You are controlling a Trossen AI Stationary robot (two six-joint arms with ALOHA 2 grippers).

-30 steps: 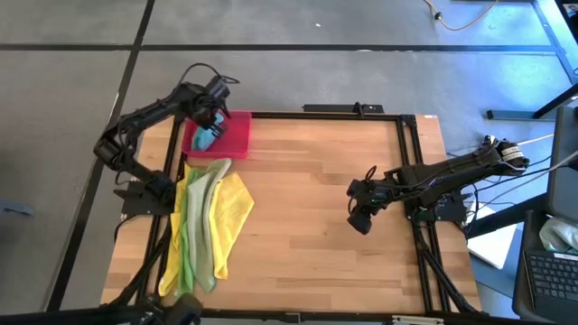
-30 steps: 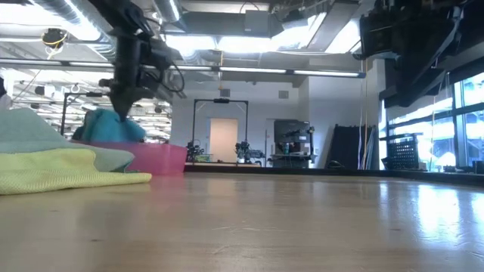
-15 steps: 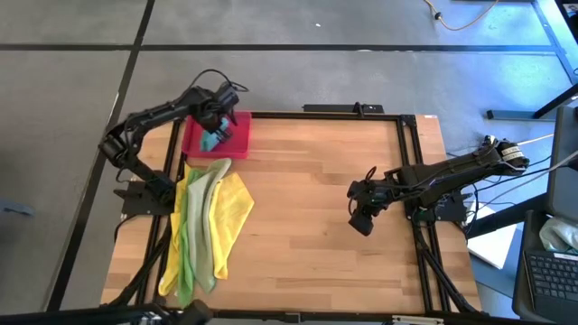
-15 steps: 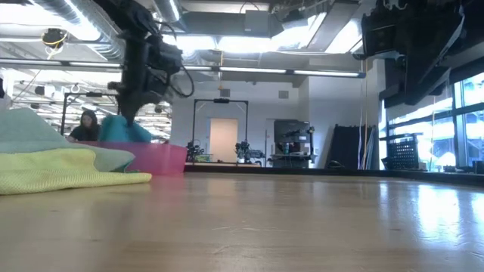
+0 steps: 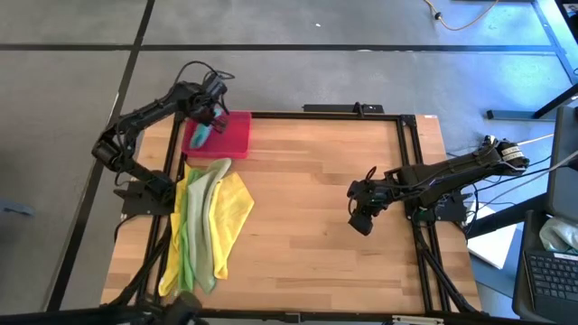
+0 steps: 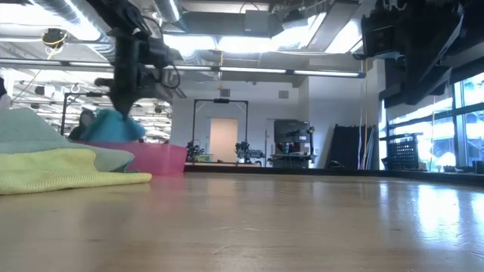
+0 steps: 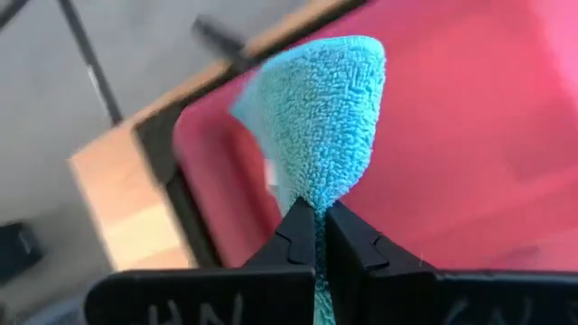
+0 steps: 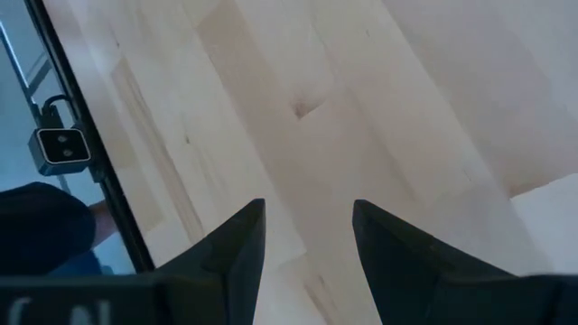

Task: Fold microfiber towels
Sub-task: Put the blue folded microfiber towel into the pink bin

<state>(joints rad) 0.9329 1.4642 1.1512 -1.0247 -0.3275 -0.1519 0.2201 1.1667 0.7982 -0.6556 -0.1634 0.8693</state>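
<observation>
The left hand [image 7: 314, 236] pinches the soft teal microfiber towel [image 7: 327, 126] over the rigid pink-red rectangular tray [image 5: 237, 137] beneath it; that thin pinch could slip. The right hand [image 8: 307, 236] hangs open above the worktop.

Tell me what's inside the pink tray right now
Only the teal towel, pinched in the shut left hand over the pink tray. The rest of the tray floor shows bare; whatever lies directly under the towel is covered.

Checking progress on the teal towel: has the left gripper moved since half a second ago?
Yes. The left gripper, shut on the teal towel, shifted left over the pink tray.
</observation>
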